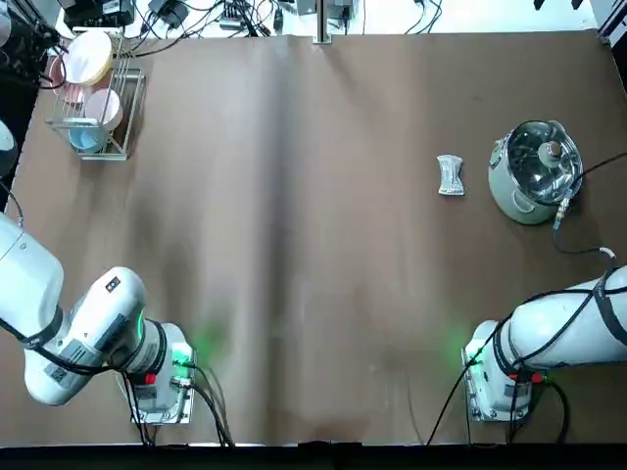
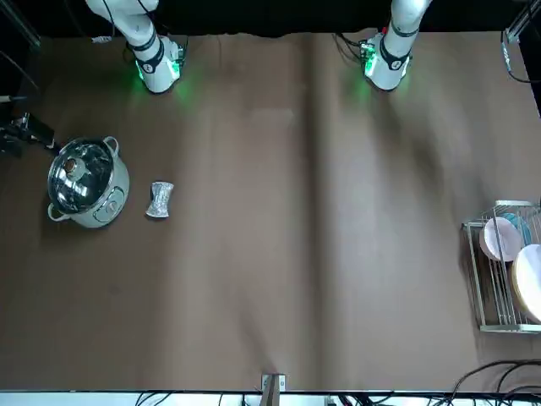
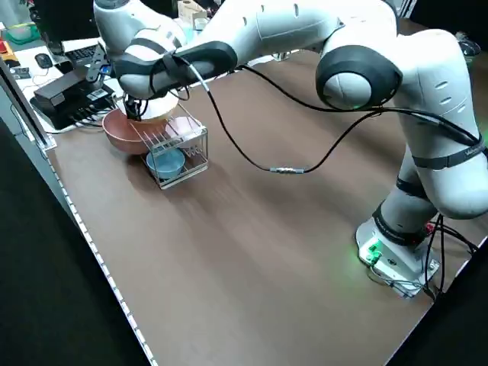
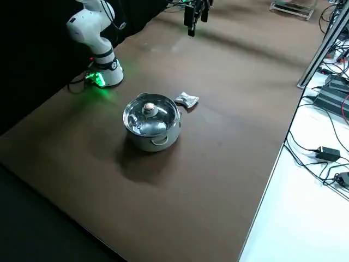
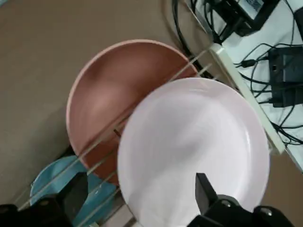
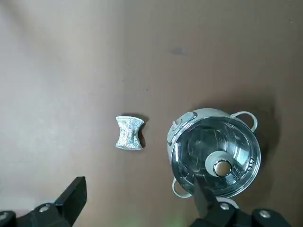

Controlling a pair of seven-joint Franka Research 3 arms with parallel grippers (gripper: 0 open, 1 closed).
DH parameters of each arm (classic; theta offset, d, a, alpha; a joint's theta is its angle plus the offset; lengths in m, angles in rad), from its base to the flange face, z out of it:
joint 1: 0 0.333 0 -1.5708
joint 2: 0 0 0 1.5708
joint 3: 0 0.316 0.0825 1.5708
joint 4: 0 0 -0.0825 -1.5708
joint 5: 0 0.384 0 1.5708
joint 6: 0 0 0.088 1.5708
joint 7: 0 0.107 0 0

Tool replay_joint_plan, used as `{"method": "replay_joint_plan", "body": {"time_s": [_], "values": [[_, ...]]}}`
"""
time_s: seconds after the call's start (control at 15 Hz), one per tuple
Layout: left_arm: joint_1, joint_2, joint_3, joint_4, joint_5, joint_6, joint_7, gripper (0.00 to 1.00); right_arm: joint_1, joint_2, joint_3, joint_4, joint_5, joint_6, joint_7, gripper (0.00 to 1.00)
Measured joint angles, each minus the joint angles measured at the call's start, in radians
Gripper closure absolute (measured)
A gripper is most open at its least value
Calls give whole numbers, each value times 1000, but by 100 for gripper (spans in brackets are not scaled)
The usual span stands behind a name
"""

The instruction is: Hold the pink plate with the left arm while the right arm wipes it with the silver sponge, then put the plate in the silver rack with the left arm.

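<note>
Overhead, neither gripper shows; wrist views reveal both spread wide, empty. Left gripper (image 5: 137, 208) hangs above the pink plate (image 5: 194, 151) in the silver rack (image 1: 98, 103); right gripper (image 6: 139, 208) above the silver sponge (image 6: 129, 134), beside the pot (image 6: 215, 158).

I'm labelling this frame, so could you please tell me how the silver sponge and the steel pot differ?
The silver sponge is small, flat and wrinkly, pinched at its middle; the steel pot is much bigger, round and smooth. The sponge has no cover, while the pot carries a glass lid with a knob. Both are shiny, metallic and rest side by side on the brown table.
</note>
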Motion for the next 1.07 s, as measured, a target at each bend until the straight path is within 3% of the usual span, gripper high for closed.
{"method": "replay_joint_plan", "body": {"time_s": [0.53, 0.8, 1.07], "values": [[-13, -116, -87, 2, 27, -153, 26, 0, 0, 0, 0, 0, 0, 0, 0, 0], [-144, -225, -51, 1, 104, -302, 72, 0, -1, 0, 0, 0, -1, 1, 0, 0], [-289, -308, -17, -2, 118, -362, 71, 0, -4, 1, -3, 0, -2, 1, 0, 0]]}}
